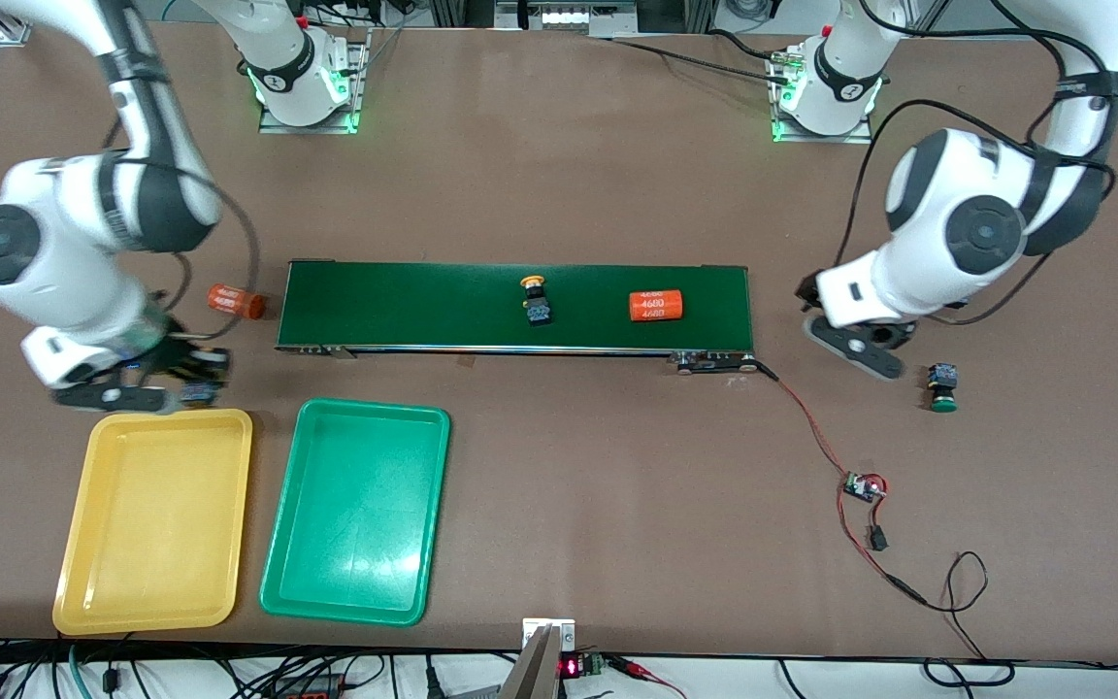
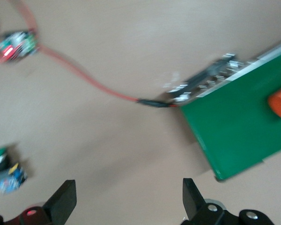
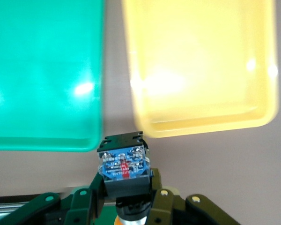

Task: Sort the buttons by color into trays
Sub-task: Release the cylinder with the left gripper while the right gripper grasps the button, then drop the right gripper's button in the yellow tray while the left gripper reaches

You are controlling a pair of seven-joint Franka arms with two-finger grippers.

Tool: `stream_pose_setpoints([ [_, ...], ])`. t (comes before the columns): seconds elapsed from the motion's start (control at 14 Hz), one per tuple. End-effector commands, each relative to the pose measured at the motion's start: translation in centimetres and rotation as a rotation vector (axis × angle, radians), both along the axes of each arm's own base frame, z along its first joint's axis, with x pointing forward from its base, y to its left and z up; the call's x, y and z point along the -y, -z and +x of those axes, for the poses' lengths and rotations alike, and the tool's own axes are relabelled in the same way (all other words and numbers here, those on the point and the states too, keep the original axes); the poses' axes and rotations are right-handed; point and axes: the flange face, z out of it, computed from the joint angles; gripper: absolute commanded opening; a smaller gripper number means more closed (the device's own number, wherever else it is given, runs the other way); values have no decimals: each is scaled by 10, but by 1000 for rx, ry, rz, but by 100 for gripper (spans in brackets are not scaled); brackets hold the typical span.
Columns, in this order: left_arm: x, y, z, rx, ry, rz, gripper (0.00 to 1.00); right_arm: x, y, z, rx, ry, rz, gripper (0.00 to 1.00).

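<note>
My right gripper is shut on a button and holds it over the table just off the yellow tray's edge on the conveyor's side. The right wrist view shows the button's black-and-blue body between the fingers; its cap is mostly hidden. The green tray lies beside the yellow one. Both also show in the right wrist view, yellow tray and green tray. A yellow-capped button lies on the conveyor. A green-capped button lies on the table beside my open, empty left gripper.
The dark-green conveyor belt also carries an orange 4680 cylinder. Another orange cylinder lies off the belt at the right arm's end. A small circuit board with red wire lies near the left arm's end.
</note>
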Motion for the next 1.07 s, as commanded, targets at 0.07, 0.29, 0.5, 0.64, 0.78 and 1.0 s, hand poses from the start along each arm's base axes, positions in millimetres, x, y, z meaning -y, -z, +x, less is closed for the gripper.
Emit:
stream_pose_setpoints([
  [0.07,-87,21,15,-11,-225,31,100,52,29,32,52,-97,-108,0],
  [0.29,-161,65,26,41,-325,58,100,73,70,61,104,-89,-129,0],
  [0.5,-194,108,33,107,-252,93,100,90,133,82,145,-85,-123,0],
  [0.64,-201,128,37,152,-226,93,100,102,157,89,178,-81,-122,0],
  [0.78,-202,151,37,154,-221,91,100,107,175,92,185,-77,-120,0],
  [1.0,-215,163,31,134,-183,99,100,105,187,92,195,-73,-115,58],
])
